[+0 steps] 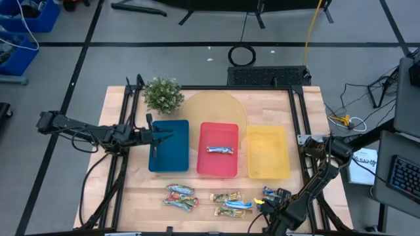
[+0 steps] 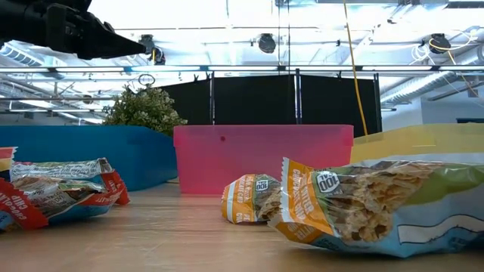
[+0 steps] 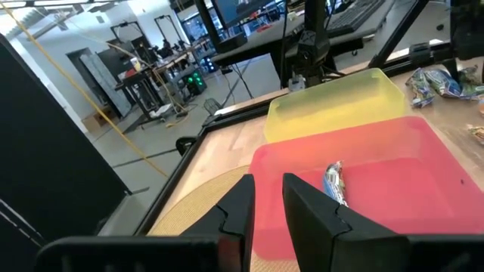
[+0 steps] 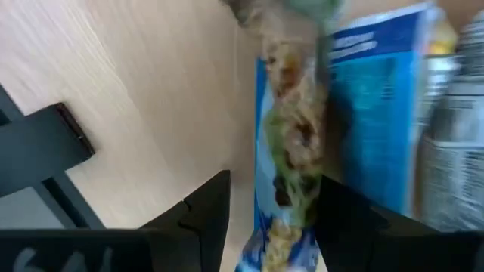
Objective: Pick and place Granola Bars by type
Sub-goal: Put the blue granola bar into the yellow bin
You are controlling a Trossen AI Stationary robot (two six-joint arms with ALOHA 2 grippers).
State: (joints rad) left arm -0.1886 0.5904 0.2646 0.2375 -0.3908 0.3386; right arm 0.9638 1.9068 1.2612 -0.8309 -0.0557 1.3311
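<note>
Here the shiny-wrapped granola bars (image 1: 209,198) lie loose on the wooden surface (image 1: 131,196) in front of the pink rectangular plastic tray (image 1: 218,167), in small clusters. One silvery-blue bar (image 1: 221,150) already lies inside that tray. At the right end of the loose row, a blue-wrapped bar (image 4: 291,143) fills the right wrist view, blurred and cut off at the frame edge, sitting between the right gripper's (image 4: 265,219) spread fingers; whether they touch it cannot be told. The left gripper (image 1: 157,136) hovers over the blue rectangular tray (image 1: 172,160) left of the pink one, fingers slightly apart, holding nothing. The yellow rectangular tray (image 1: 268,152) stands right of the pink tray.
</note>
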